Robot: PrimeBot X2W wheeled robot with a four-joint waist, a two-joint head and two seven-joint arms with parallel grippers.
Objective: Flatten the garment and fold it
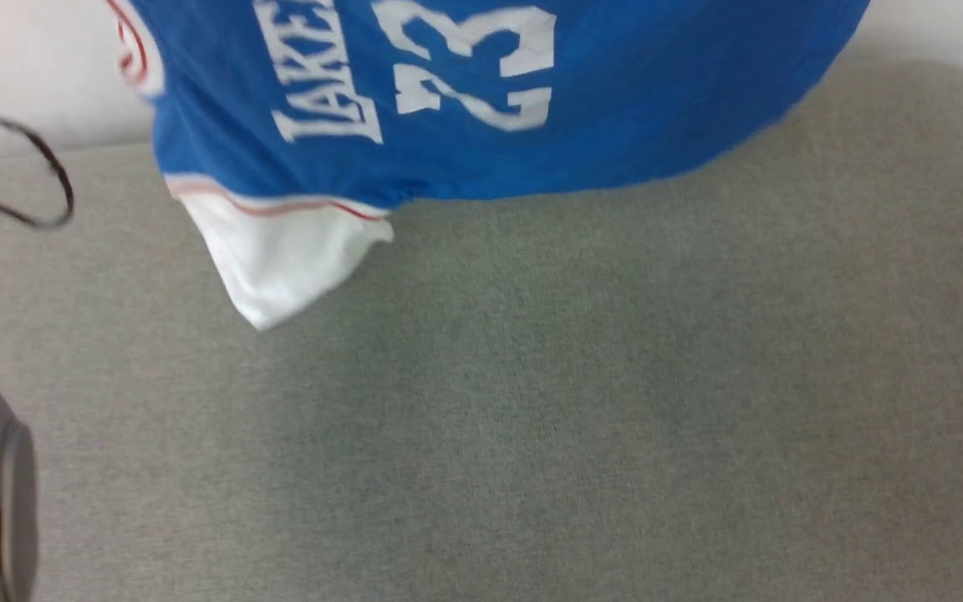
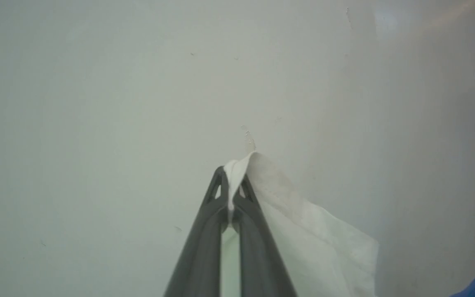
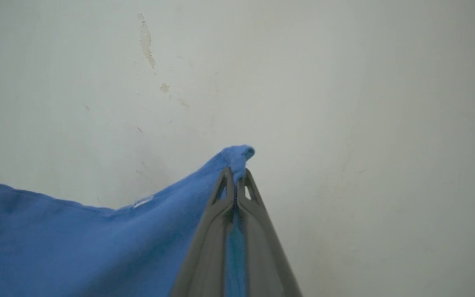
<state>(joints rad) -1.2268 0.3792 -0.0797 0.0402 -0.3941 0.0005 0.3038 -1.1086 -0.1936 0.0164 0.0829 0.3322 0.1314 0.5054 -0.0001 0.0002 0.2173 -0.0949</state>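
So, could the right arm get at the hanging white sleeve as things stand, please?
Probably not: the right gripper is shut on a blue corner of the garment, so it must let go first. The sleeve itself hangs unobstructed.

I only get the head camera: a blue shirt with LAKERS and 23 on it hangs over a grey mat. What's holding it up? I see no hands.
Observer: The left wrist camera shows the left jaws shut on a corner of white cloth. That cloth belongs to the royal-blue jersey T-shirt with white sleeves.
Visitor: So it dangles from one point?
Observer: No. The right wrist camera shows the right jaws shut on a bunched tip of the shirt's blue cloth, which sags away to one side of them.
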